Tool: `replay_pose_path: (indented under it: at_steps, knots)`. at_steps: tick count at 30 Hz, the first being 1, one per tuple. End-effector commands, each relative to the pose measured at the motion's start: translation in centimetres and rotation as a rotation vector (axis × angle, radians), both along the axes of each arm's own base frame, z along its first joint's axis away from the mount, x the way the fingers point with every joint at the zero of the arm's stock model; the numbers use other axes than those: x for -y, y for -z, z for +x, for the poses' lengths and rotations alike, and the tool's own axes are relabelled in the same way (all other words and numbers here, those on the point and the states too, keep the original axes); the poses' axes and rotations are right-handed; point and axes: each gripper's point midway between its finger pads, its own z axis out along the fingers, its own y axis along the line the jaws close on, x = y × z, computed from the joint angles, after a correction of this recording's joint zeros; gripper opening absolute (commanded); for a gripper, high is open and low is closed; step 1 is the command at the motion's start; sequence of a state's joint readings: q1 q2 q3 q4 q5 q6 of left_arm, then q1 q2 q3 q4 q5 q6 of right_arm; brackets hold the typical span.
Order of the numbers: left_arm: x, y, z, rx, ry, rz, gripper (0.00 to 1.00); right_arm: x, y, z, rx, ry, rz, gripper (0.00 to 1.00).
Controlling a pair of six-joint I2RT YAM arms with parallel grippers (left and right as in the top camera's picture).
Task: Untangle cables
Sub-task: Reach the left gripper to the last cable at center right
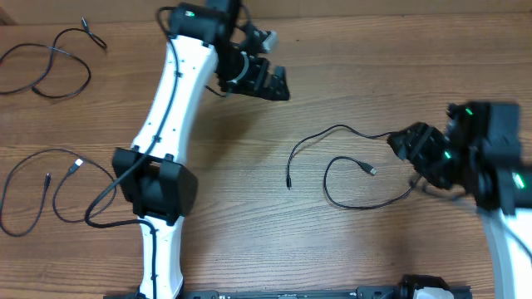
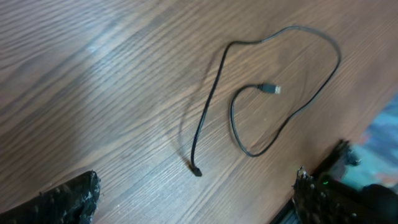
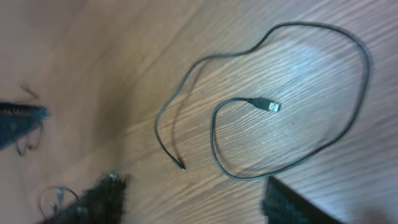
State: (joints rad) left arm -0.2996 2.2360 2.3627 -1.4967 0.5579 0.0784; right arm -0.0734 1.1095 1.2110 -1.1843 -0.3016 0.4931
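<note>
Cable [image 1: 331, 129] lies flat in open loops on counter [image 1: 349, 66], centre-right, its outer bend just beside right gripper [image 1: 409, 154]. Right gripper's jaws apart, gripping nothing. Left gripper [image 1: 274, 83] well apart from cable, jaws wide, empty. Second cable [image 1: 51, 51] at far left corner. Third cable [image 1: 75, 164] beside left arm.

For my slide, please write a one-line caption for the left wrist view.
A single black cable lies in an open loop on the wooden table, its silvery plug inside the curve.
</note>
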Motion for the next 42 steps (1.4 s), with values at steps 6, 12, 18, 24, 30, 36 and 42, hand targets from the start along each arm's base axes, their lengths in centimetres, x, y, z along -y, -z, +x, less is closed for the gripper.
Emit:
replay_pose_path:
  at_steps: [6,12,18,24,30,36,42]
  knots:
    - [2.8,-4.1,-2.4,0.271,0.114,0.2,1.0,3.3,-7.1,-5.4,0.313,0.142,-0.182,1.0]
    - [2.8,-13.5,-5.8,0.502,0.065,0.133,1.0,4.2,-8.0,-6.9,0.364,0.186,-0.227,1.0]
    - [0.5,-18.7,-9.6,0.688,-0.023,0.26,1.0,4.2,-7.9,-6.9,0.357,0.186,-0.227,1.0]
    - [0.6,-18.1,-12.5,0.69,-0.035,0.363,1.0,4.1,-7.5,-7.2,0.335,0.183,-0.227,1.0]
    - [-0.8,-16.4,-13.8,0.668,-0.061,0.448,0.99,4.1,-7.2,-7.5,0.319,0.181,-0.227,1.0]
    - [-2.4,-10.5,-12.7,0.631,-0.101,0.484,1.0,4.1,-7.2,-7.5,0.319,0.181,-0.227,1.0]
    - [3.1,-2.5,-10.7,0.629,0.083,0.313,0.99,4.1,-7.2,-7.5,0.319,0.181,-0.227,1.0]
